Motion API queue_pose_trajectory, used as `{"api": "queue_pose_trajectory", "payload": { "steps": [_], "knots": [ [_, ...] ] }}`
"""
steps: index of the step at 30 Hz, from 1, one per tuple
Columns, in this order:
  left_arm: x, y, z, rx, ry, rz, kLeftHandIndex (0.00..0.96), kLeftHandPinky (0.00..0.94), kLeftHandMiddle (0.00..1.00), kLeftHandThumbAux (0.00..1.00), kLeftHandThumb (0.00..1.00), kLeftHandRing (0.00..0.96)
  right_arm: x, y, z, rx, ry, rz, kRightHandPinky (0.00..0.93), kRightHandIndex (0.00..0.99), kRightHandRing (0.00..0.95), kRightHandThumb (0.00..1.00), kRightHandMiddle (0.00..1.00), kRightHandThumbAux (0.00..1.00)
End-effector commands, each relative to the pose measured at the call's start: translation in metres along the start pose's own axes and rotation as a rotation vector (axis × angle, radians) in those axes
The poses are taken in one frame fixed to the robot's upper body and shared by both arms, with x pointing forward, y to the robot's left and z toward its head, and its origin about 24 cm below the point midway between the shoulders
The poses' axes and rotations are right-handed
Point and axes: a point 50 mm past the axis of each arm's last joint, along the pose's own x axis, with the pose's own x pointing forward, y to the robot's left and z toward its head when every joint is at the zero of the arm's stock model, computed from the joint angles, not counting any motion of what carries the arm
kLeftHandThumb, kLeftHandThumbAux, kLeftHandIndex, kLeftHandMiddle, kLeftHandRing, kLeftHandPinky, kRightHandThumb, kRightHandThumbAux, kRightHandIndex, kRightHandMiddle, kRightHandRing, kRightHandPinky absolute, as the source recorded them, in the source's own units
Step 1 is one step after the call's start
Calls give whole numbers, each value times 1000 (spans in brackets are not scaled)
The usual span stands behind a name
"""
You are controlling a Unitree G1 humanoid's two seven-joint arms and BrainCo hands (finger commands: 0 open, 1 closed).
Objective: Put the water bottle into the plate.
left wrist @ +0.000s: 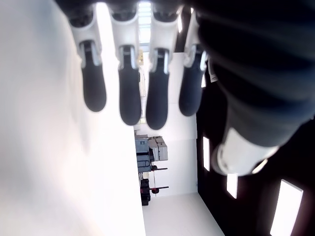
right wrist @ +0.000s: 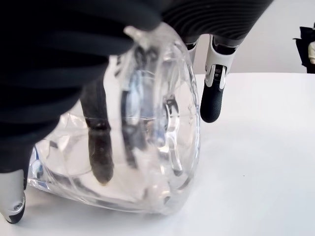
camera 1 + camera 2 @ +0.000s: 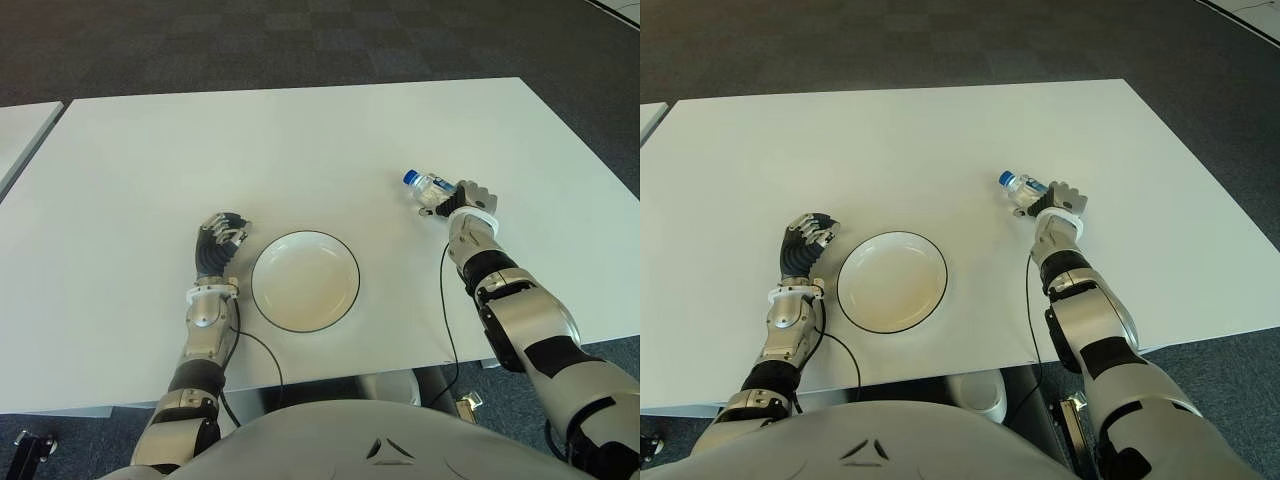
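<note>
A clear water bottle [image 3: 424,187] with a blue cap lies on the white table [image 3: 300,140], to the right of and beyond the plate, cap pointing to the far left. My right hand [image 3: 462,198] is shut on it. In the right wrist view the bottle [image 2: 147,147] fills the palm, with fingers [image 2: 213,98] curled over it and its underside close to the tabletop. The white plate [image 3: 305,281], dark-rimmed and with nothing on it, sits near the front edge. My left hand [image 3: 220,242] shows just left of the plate, its fingers [image 1: 130,93] relaxed and holding nothing.
The table's front edge [image 3: 330,378] runs just on the near side of the plate and under both forearms. A cable [image 3: 447,300] hangs from the right forearm over that edge. Part of a second table [image 3: 20,130] shows at the far left, and dark carpet [image 3: 300,40] lies beyond.
</note>
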Motion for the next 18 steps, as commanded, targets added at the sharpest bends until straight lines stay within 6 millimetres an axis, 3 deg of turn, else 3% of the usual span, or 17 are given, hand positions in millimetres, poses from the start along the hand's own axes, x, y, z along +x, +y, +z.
{"api": "queue_pose_trajectory", "payload": {
  "steps": [1, 11, 18],
  "knots": [
    [-26, -2, -33, -6, 195, 21, 429, 434, 464, 716, 703, 437, -11, 32, -7, -36, 39, 140, 798, 436, 767, 711, 762, 711],
    [-26, -3, -33, -1, 199, 21, 428, 440, 466, 716, 702, 440, -11, 31, -6, -31, 32, 116, 797, 434, 772, 706, 779, 718],
    [-26, -3, -33, -2, 199, 19, 428, 431, 466, 717, 701, 442, -11, 29, -3, 114, 7, 71, 793, 433, 774, 705, 782, 720]
  ]
}}
